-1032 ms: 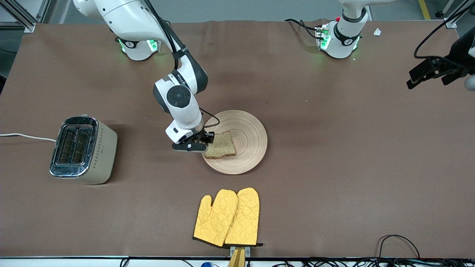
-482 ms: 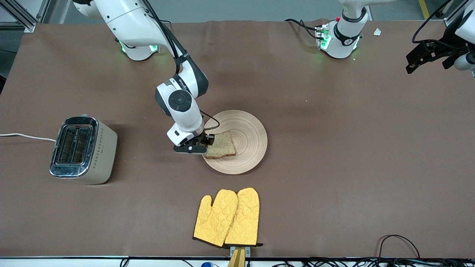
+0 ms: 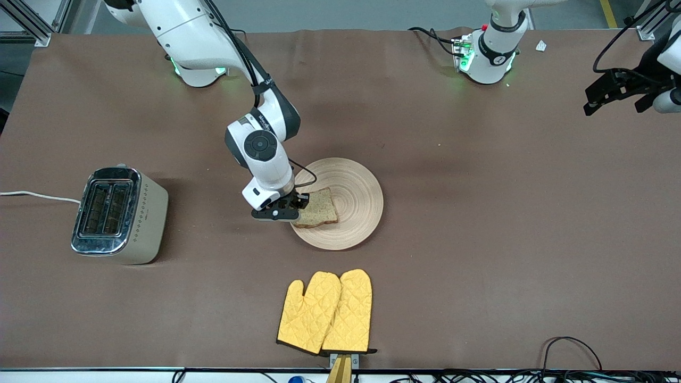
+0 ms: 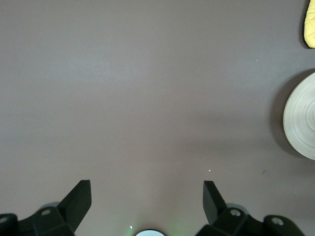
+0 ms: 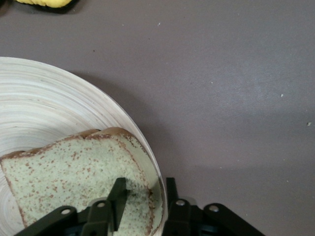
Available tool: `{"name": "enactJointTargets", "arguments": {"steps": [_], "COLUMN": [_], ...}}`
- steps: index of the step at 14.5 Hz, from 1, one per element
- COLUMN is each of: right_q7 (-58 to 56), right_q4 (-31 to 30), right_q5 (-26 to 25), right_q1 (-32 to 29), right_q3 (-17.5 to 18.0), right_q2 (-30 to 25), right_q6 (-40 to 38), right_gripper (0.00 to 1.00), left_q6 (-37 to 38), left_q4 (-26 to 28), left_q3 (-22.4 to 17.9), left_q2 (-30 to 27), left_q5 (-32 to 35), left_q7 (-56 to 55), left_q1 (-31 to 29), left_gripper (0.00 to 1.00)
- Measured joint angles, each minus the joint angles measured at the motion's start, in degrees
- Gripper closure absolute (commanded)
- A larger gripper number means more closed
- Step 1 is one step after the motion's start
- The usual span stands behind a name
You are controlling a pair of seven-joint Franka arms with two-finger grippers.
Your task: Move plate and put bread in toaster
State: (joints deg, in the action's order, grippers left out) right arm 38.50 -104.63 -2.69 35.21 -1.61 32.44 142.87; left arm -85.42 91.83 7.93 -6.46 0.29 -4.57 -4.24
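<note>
Right gripper (image 3: 299, 204) is down low at the edge of the round, light tan wooden plate (image 3: 357, 198), the edge that faces the right arm's end of the table. It sits right at one side of the squarish slice of speckled brown bread (image 3: 318, 207). From the right wrist view it straddles the crust and the plate's rim together, but honestly I can't tell if it's actually clamped on anything or just parked around it.

The bread lies flat on the plate, off-centre, toward the toaster's end. Nothing else is on the plate.

The boxy cream two-slot toaster with the chrome top (image 3: 119, 215) stands well apart toward the right arm's end, both slots empty, its white cord (image 3: 37, 196) trailing off the table. Only bare brown table (image 3: 479, 239) lies between it and the plate.

A pair of yellow quilted oven mitts (image 3: 325, 311) lies nearer the front camera than the plate.

Left gripper (image 3: 601, 98) hangs wide open and empty over the table's left-arm end, waiting.
</note>
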Motion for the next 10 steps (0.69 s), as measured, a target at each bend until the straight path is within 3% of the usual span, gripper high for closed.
{"name": "enactJointTargets", "arguments": {"steps": [4,10], "right_q7": [0.0,0.5], "right_q4": [0.0,0.2], "right_q5": [0.0,0.0], "right_q1": [0.1,0.1], "right_q3": [0.0,0.1], "right_q2": [0.0,0.0], "right_q6": [0.0,-0.1], "right_gripper": [0.99,1.0], "left_q6": [-0.3,-0.8], "left_q4": [-0.3,-0.4], "left_q3": [0.0,0.0], "left_q2": [1.3,1.5], "left_q5": [0.0,0.0], "left_q7": [0.3,0.4], "left_q1": [-0.1,-0.1], "left_gripper": [0.0,0.0]}}
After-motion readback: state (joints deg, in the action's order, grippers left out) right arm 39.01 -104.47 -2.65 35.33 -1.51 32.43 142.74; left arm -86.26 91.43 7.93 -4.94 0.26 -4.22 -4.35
